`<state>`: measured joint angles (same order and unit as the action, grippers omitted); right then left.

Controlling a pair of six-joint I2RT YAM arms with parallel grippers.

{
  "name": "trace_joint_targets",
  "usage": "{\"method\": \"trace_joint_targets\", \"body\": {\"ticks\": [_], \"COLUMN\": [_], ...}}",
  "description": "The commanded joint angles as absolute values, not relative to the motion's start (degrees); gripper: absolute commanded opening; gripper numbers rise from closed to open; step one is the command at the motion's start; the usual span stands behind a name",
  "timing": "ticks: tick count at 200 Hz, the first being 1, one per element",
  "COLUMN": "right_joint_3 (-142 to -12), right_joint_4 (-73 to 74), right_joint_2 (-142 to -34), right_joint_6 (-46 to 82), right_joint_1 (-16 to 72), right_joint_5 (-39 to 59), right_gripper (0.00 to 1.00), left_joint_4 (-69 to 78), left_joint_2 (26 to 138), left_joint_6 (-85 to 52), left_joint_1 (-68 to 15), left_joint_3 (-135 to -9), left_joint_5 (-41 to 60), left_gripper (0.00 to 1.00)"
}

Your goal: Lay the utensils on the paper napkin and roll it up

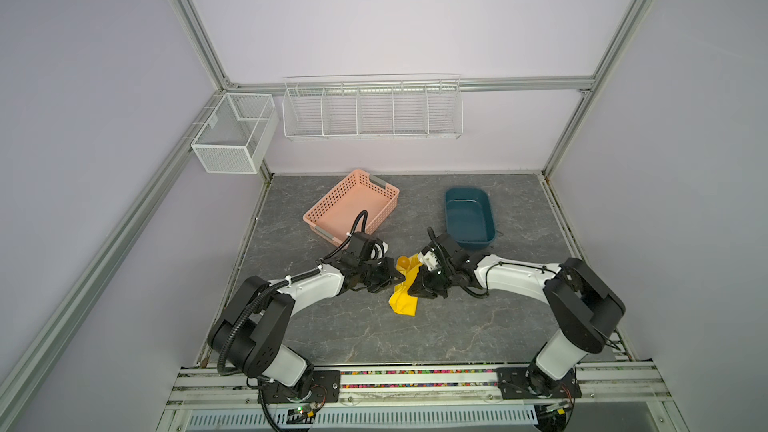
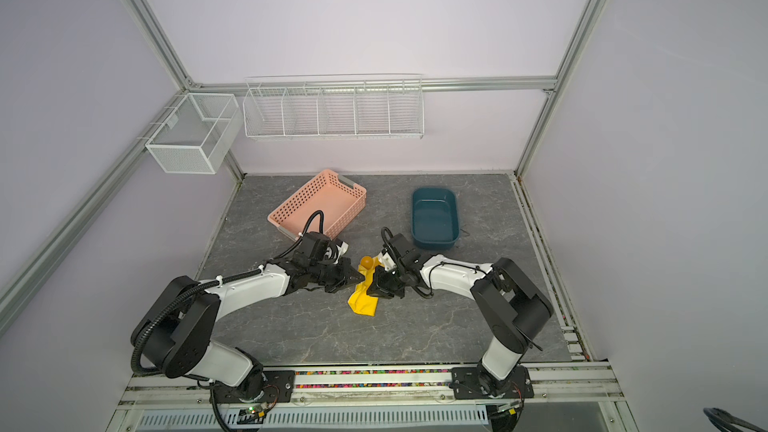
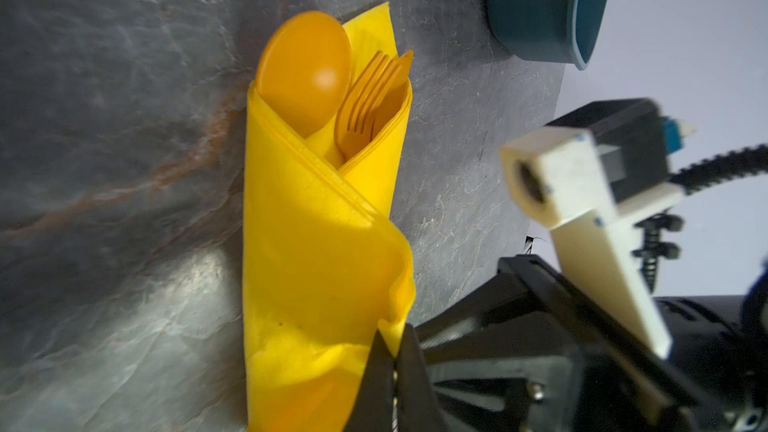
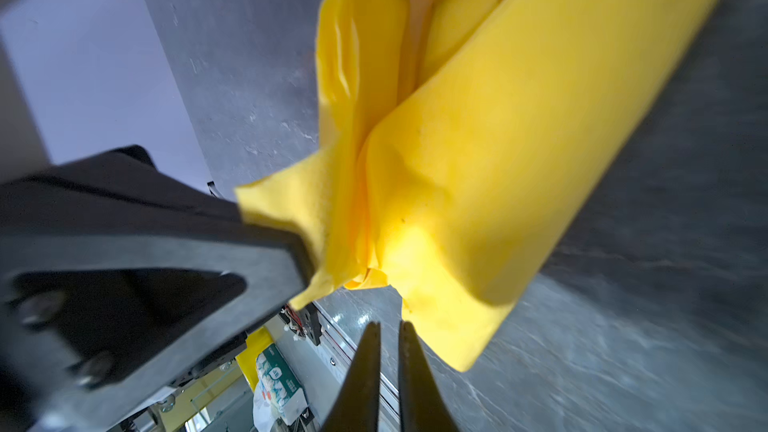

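Observation:
The yellow paper napkin (image 1: 403,304) (image 2: 363,305) lies mid-table, rolled around the utensils (image 3: 332,101). In the left wrist view the orange spoon bowl (image 3: 303,72), the fork tines (image 3: 365,110) and the knife tip (image 3: 404,61) stick out of the far end of the roll (image 3: 316,243). My left gripper (image 3: 392,342) (image 1: 394,280) is shut on a loose flap at the roll's side. My right gripper (image 4: 389,326) (image 1: 419,290) hovers just off the near end of the roll (image 4: 498,160). Its jaws are a narrow gap apart with nothing between them.
A pink perforated basket (image 1: 392,193) sits behind the left arm. A dark blue tub (image 1: 465,190) sits behind the right arm. A white wire rack (image 1: 372,110) hangs on the back wall and a mesh box (image 1: 235,135) on the left wall.

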<state>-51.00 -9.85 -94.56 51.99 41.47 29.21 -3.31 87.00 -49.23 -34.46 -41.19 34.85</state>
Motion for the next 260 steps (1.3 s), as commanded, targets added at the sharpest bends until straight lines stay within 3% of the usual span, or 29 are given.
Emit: {"method": "trace_joint_targets", "body": {"ticks": [1,73,220,260], "right_joint_3": [-48.2,-48.8,-57.7,-58.5], "right_joint_4": [-16.2,-14.3,-13.4,-18.2], "right_joint_2": [-92.6,-96.8,-106.3,-103.6], "right_joint_6": [48.9,47.2,44.0,42.0], "right_joint_1": [39.0,35.8,33.0,32.7], "right_joint_5": [26.7,28.6,32.6,30.5], "right_gripper": [0.17,0.26,0.18,0.18], "left_joint_4": [-2.9,-2.8,4.1,6.1], "left_joint_2": [87.8,90.2,97.5,98.7], "left_joint_6": [-49.3,-49.6,-55.3,-57.5], "left_joint_1": [-35.2,-37.9,-42.5,-42.5], "left_joint_3": [-41.8,-43.2,-44.6,-44.1], "left_joint_5": [34.8,35.1,34.8,33.4], "left_gripper": [0.0,0.0,0.0,0.0]}}
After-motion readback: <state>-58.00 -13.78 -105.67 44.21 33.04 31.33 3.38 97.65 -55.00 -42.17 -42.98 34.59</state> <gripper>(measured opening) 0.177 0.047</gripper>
